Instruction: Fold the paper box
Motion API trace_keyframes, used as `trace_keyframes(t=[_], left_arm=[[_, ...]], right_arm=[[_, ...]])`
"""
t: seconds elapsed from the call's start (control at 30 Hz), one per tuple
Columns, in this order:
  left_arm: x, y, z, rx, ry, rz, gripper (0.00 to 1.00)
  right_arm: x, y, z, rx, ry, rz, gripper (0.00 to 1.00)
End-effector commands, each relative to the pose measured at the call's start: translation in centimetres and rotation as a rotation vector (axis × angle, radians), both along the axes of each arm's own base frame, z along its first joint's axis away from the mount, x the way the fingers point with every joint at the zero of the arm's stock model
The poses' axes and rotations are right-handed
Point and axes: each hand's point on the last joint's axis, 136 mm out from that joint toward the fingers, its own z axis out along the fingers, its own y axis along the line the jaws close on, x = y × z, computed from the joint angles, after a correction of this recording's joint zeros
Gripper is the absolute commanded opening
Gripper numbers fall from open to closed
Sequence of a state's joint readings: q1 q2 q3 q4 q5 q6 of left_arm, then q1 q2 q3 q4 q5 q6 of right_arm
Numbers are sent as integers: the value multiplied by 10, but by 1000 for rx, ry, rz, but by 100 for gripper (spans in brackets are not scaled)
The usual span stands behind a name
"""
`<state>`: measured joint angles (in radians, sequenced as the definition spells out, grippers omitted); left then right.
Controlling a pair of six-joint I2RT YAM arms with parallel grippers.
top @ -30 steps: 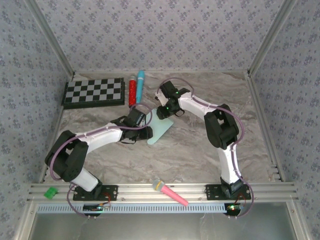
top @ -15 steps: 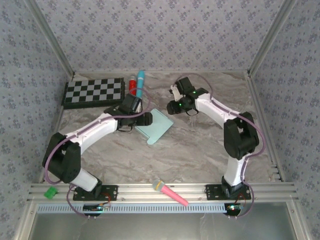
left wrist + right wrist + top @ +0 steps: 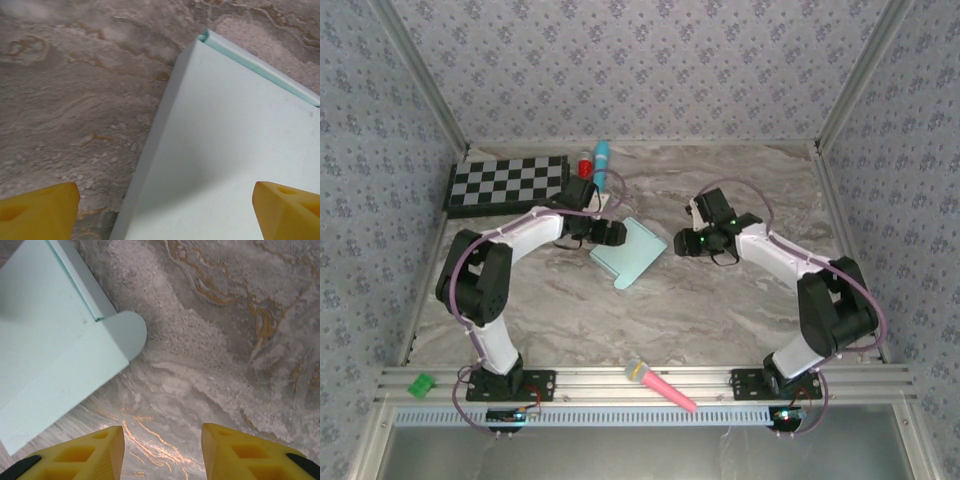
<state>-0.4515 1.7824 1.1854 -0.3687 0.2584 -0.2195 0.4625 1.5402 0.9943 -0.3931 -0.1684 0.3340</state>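
- Overhead, the paper box [image 3: 628,252] lies flat mid-desk [image 3: 720,300], with the left jaws at its left edge and the right jaws near its right side, apart.
- Left wrist: the left jaws are spread wide and empty above the paper box [image 3: 225,140].
- Right wrist: the right jaws are parted and empty over bare desk beside the rounded flap [image 3: 127,335].

Black-and-white checkerboard [image 3: 508,184] in the far left corner of the marbled surface [image 3: 720,300], red tube [image 3: 585,166] and cyan tube [image 3: 602,165] side by side just right of it, pink toy microphone [image 3: 660,385] across the near edge rail, small green block [image 3: 420,384] at the near left corner.
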Motion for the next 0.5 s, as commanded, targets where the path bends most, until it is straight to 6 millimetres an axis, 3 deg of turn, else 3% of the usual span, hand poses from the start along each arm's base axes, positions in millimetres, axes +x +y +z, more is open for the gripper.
trace_keyframes(t=[0.0, 0.27, 0.47], left_arm=[[-3, -22, 10, -95, 4, -75, 88], [-21, -25, -3, -152, 86, -42, 80], [-34, -27, -2, -171, 119, -10, 71]], right_arm=[[-1, -1, 4, 38, -21, -59, 47], [-12, 7, -9, 83, 10, -59, 47], [-11, 12, -12, 105, 18, -62, 47]])
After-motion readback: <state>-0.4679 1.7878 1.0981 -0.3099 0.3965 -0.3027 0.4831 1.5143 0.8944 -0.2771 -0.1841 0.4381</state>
